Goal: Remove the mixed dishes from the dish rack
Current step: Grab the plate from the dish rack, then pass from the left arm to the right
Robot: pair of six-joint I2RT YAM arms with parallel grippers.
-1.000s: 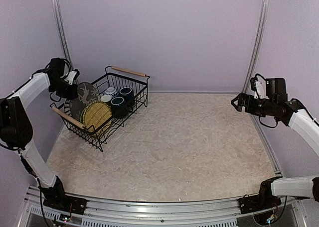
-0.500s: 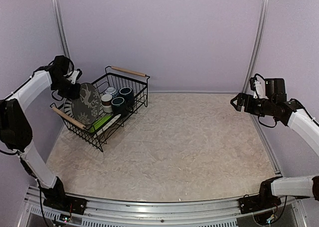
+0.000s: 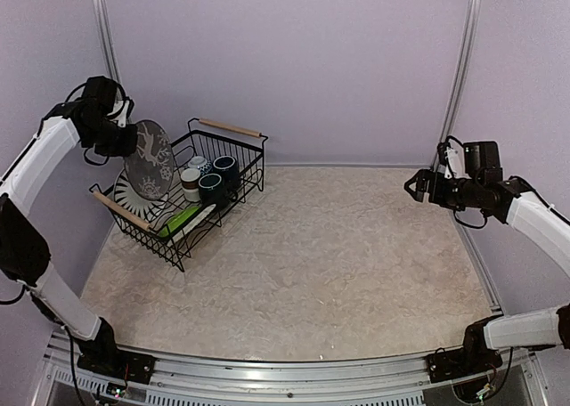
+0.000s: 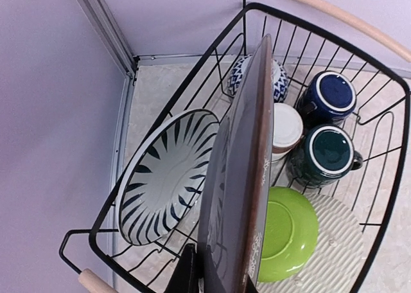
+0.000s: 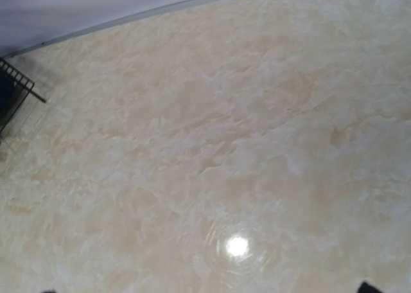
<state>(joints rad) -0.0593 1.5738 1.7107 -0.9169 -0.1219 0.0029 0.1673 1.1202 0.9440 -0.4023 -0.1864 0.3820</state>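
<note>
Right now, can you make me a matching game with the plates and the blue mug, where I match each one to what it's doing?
Things:
1. dark grey plate
2. striped plate
3. green plate
4. dark blue mug

What it's doing:
A. stands on its edge beside the white ribbed plate
B. stands mouth down in the dish rack
C. is held upright in the left gripper
D. leans on its edge against the rack's wire wall

Right pairs: 1-C, 2-D, 3-A, 4-B.
</note>
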